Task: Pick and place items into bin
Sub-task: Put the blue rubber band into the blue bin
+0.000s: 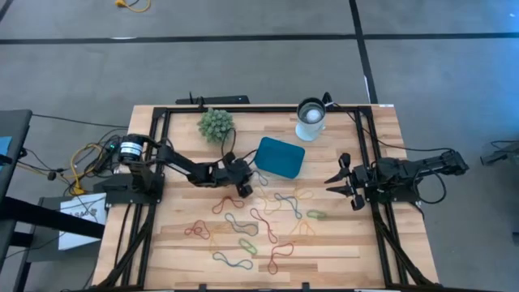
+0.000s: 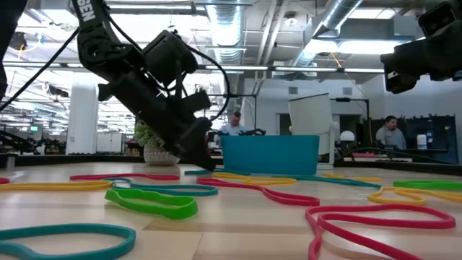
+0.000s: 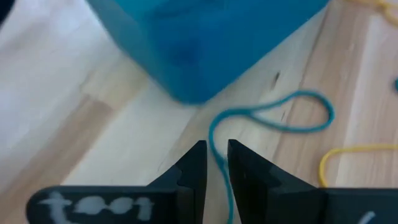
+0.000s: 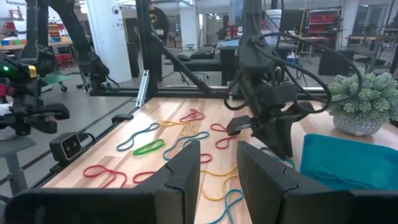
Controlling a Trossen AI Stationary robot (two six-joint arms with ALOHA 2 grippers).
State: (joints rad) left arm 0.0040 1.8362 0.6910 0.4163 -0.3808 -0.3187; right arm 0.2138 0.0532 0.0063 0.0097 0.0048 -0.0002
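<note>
Risk: left gripper [image 3: 216, 163] not yet closed on teal band [image 3: 273, 118] at bin's [image 1: 280, 156] seven o'clock, liable to slip; right gripper [image 1: 339, 180] parted, idle at three o'clock.

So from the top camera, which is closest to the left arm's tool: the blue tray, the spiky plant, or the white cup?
From the left tool:
1. Teal tray, just beside it toward the right arm.
2. Spiky plant, at the table's far edge.
3. White cup, far edge too, beyond the tray.

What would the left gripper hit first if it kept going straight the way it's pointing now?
Most likely the teal band between the left gripper fingertips, then the blue bin just beyond it, though depth is hard to judge.
</note>
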